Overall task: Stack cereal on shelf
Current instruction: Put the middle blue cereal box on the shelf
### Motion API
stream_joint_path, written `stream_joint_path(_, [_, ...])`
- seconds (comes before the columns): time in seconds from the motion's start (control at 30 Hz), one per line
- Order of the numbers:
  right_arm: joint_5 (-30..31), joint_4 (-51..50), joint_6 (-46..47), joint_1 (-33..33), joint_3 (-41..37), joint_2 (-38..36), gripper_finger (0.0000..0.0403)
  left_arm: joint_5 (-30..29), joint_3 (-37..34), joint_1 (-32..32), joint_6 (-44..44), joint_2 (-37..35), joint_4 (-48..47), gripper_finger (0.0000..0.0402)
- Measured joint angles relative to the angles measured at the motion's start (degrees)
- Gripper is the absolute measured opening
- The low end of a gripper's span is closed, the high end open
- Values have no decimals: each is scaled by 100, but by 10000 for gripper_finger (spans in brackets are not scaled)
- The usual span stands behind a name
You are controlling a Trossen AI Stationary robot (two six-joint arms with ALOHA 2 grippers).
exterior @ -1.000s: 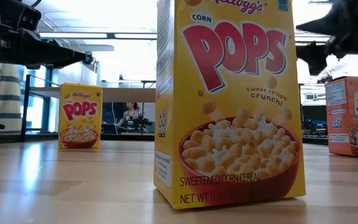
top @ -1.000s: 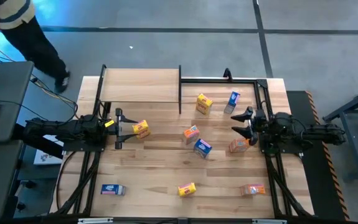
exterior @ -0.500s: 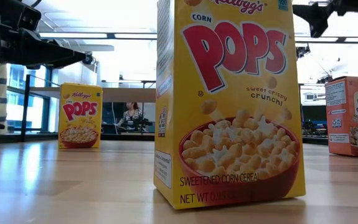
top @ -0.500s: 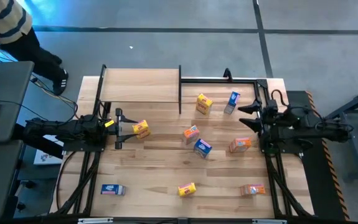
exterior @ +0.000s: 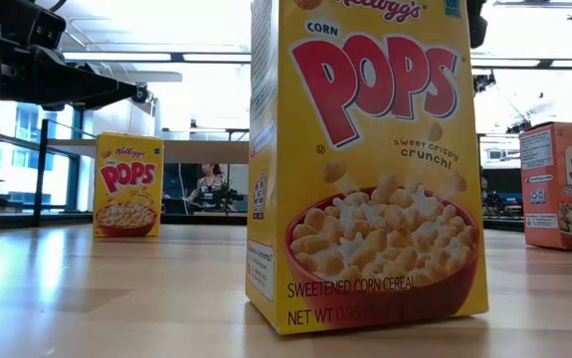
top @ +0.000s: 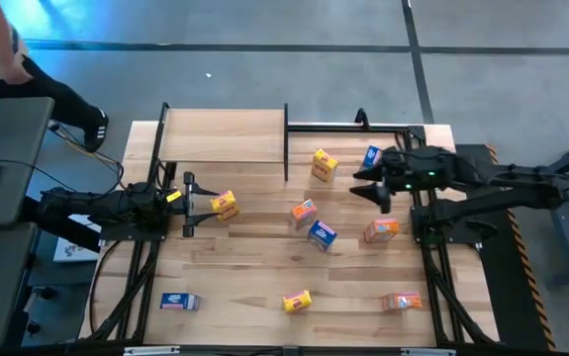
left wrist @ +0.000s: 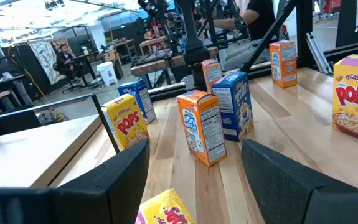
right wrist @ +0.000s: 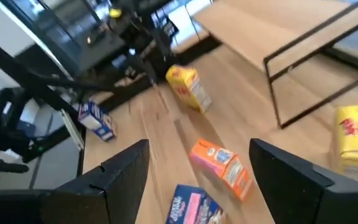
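boxes lie scattered over the plank table, none on the shelf, whose light board sits at the table's far left part inside thin black posts. left gripper rests at the left side, fingers spread above and short of a yellow box, with nothing between them. right gripper hangs over the far right part with fingers apart and nothing between them, just beside a blue box and near another yellow box. an orange-red box and a second blue box stand mid-table, touching or nearly so; another orange-red box lies under the right arm's reach. along the near edge: a blue box, a yellow one, an orange-red one, well apart. in the low view a big yellow corn pops box fills the middle and blocks most of the table behind it. a person's leg and shoe show on the floor beyond the far left corner, beside a grey desk.
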Motion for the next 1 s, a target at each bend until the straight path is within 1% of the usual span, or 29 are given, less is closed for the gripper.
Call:
stream_joint_path(0.13, [105, -431, 61, 279, 570, 759, 268, 1, 2, 0, 0, 1, 0, 246])
stream_joint_path(0.3, [640, -1145, 408, 687, 1244, 1597, 268, 1, 2, 0, 0, 1, 0, 246])
stream_joint_path(0.43, [877, -1631, 790, 897, 1578, 2163, 268, 0, 2, 0, 0, 0, 0, 246])
stream_joint_path(0.73, [857, -2094, 1631, 1073, 1644, 3012, 268, 1, 0, 0, 0, 0, 0, 246])
stream_joint_path(1.0, [819, -2097, 1958, 1341, 1644, 3430, 268, -1, 1, 0, 0, 1, 0, 246])
